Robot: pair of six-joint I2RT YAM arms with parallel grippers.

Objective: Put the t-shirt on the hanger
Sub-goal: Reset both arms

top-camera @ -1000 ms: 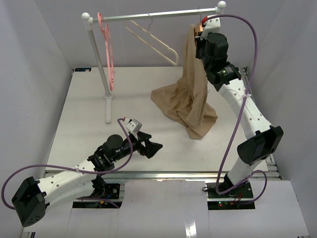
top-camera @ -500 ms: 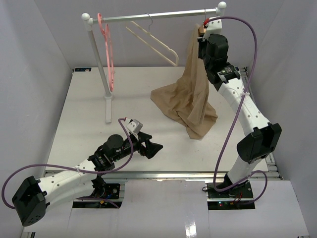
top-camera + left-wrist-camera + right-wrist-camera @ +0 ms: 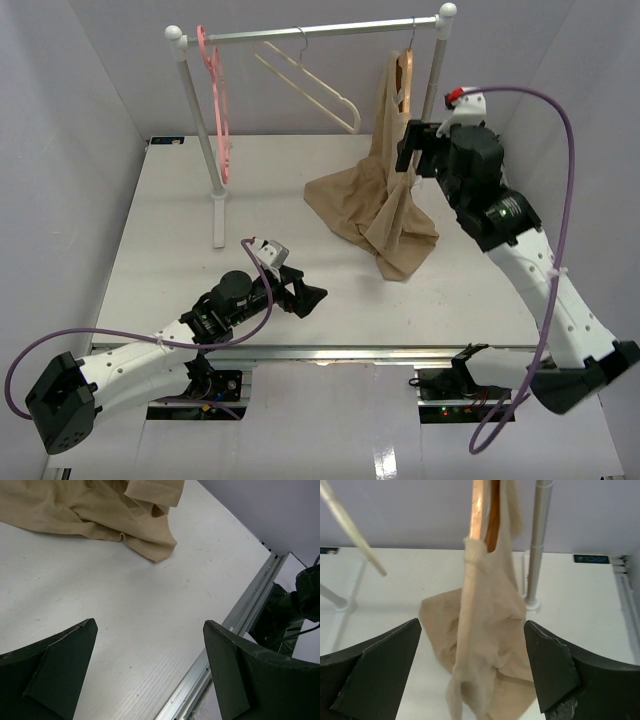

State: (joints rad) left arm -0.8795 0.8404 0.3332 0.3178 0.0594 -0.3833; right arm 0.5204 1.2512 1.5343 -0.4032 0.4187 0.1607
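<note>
The wooden hanger [image 3: 405, 72] hangs by its hook from the rail [image 3: 310, 32], near the right post. The tan t-shirt [image 3: 385, 200] is threaded on it and trails down in a long drape, its lower part heaped on the table. In the right wrist view the hanger [image 3: 482, 510] and t-shirt [image 3: 485, 620] hang straight ahead, beyond the fingertips. My right gripper [image 3: 412, 150] [image 3: 472, 627] is open and holds nothing. My left gripper [image 3: 305, 298] [image 3: 150, 630] is open low over the table's front, with the t-shirt's edge [image 3: 100, 505] farther off.
A pink hanger [image 3: 218, 100] and a cream hanger [image 3: 310, 85] also hang on the rail. The rack's left post [image 3: 200, 140] stands on the table, and its right post [image 3: 435, 70] [image 3: 540, 540] is just beside the t-shirt. A metal edge strip [image 3: 240, 625] borders the table's front.
My right gripper has opened, let go of the hanger and drawn back and down from the rail. The hanger stays hooked with the t-shirt on it. The left arm barely moved.
</note>
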